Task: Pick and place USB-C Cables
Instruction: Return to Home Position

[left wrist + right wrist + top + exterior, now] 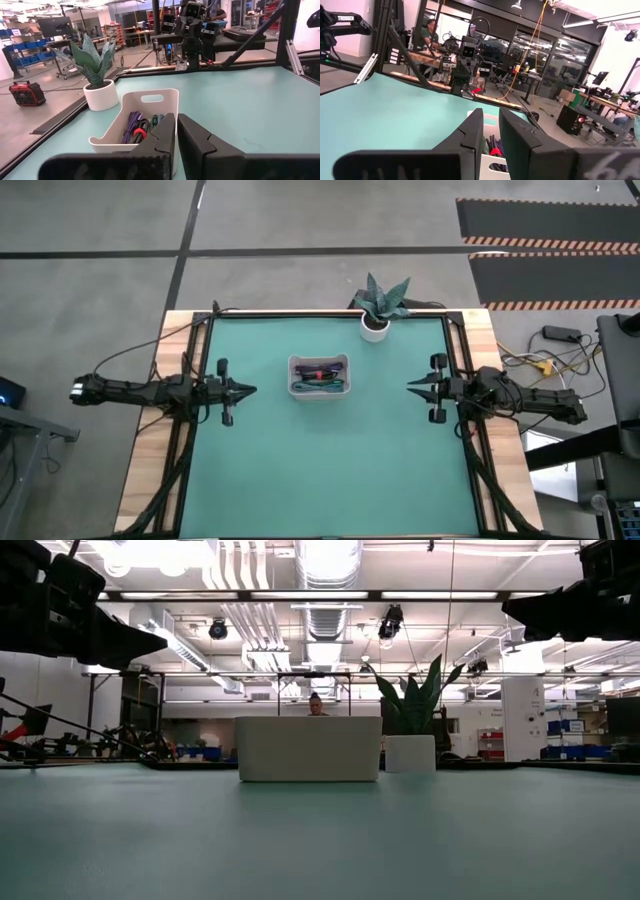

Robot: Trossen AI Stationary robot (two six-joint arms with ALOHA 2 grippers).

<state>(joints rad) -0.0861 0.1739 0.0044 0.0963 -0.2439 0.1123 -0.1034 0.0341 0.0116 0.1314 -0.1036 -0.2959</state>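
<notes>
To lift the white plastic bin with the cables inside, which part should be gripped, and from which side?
Probably the short wall of the white plastic bin that has the oval handle slot, facing the right arm. Come from above with the right end effector astride that thin upright wall; the coloured bundled cables lie low inside, so its rim is free.

Overhead, level, opposed wrists; shared bin (319,358)

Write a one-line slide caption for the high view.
Coloured bundled cables lie in the white rectangular tray on the green table; the left gripper and right gripper sit shut at opposite sides.
</notes>
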